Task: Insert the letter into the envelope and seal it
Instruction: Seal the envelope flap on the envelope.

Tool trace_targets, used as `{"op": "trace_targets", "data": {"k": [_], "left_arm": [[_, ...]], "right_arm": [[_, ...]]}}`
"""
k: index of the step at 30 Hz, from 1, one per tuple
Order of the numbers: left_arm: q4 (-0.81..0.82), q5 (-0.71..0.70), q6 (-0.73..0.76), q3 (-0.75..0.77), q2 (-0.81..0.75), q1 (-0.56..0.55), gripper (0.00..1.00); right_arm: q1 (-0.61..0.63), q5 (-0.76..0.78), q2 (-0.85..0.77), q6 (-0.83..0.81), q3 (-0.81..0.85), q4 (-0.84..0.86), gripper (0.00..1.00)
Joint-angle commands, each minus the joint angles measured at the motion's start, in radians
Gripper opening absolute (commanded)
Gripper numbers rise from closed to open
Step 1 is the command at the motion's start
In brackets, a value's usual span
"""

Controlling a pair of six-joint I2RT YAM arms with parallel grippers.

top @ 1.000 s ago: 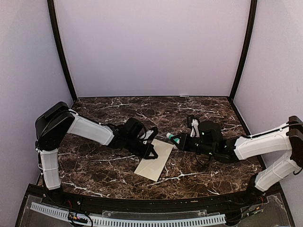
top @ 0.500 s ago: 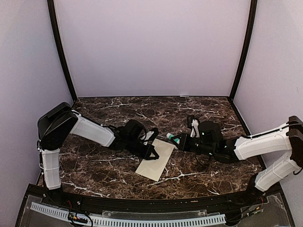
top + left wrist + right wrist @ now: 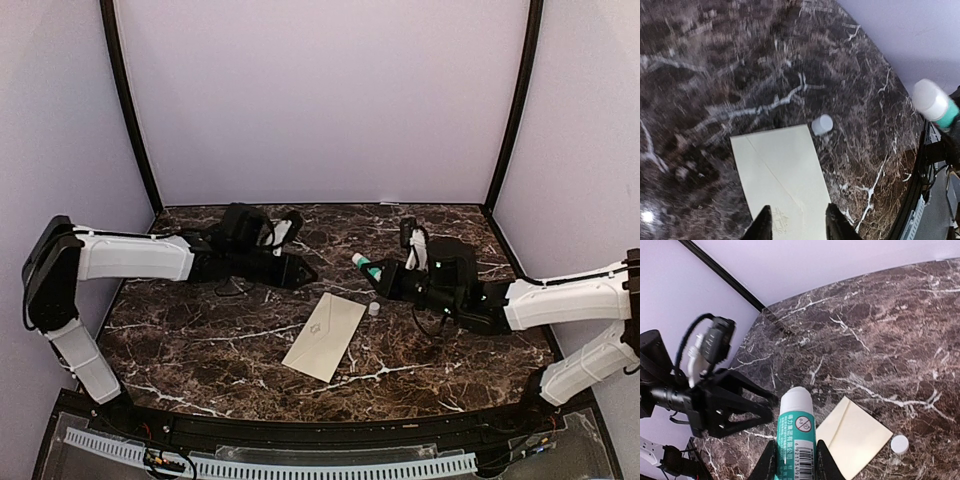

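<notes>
The left arm has lifted off the envelope (image 3: 325, 337) and swung back toward the far left of the desk (image 3: 200, 350). Its left claw (image 3: 298, 270) now hangs well clear of the paper, released and holding nothing. The small white cap (image 3: 822, 124) now lies in plain sight just beside the envelope's far right corner.

The envelope lies flat and slanted at the middle of the desk, nearer than both claws. It is a long cream-yellow rectangle of thin matte paper. A straight crease runs across it and a faint emblem sits near its middle. The flap seems to lie down flat, though I cannot tell whether it is stuck. No separate sheet shows anywhere, so the letter is most likely already inside.

The right claw (image 3: 795, 466) is clenched on a glue stick (image 3: 796, 427), a smooth green plastic tube with a printed label and a pale rounded top. The tube is uncapped and points to the far left, past the envelope's far end. My guess is that the left arm has backed away from the closed flap to go to the glue stick.

The desk is glossy dark brown marble with white veins. It looks slick, so the light envelope may slide under a push.
</notes>
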Motion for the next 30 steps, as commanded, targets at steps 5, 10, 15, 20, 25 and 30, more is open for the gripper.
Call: {"op": "trace_targets", "data": {"k": [5,10,15,20,25,30], "left_arm": [[-0.016,-0.048,-0.028,0.017,-0.328,0.075,0.49],[0.155,0.042,-0.162,-0.037,-0.439,0.076,0.57],[0.294,0.109,-0.247,-0.077,-0.501,0.076,0.67],[0.406,0.161,-0.321,-0.106,-0.531,0.076,0.76],[0.491,0.201,-0.404,-0.113,-0.503,0.076,0.79],[0.602,0.227,-0.483,-0.107,-0.462,0.076,0.80]], "right_arm": [[0.020,0.033,-0.018,-0.158,0.132,0.177,0.20],[0.059,0.054,0.048,-0.279,0.200,0.352,0.20],[0.102,0.064,0.129,-0.360,0.278,0.488,0.20],[0.139,0.090,0.195,-0.431,0.363,0.542,0.21],[0.167,0.091,0.236,-0.475,0.401,0.569,0.21],[0.184,0.090,0.263,-0.499,0.420,0.572,0.22]]}}
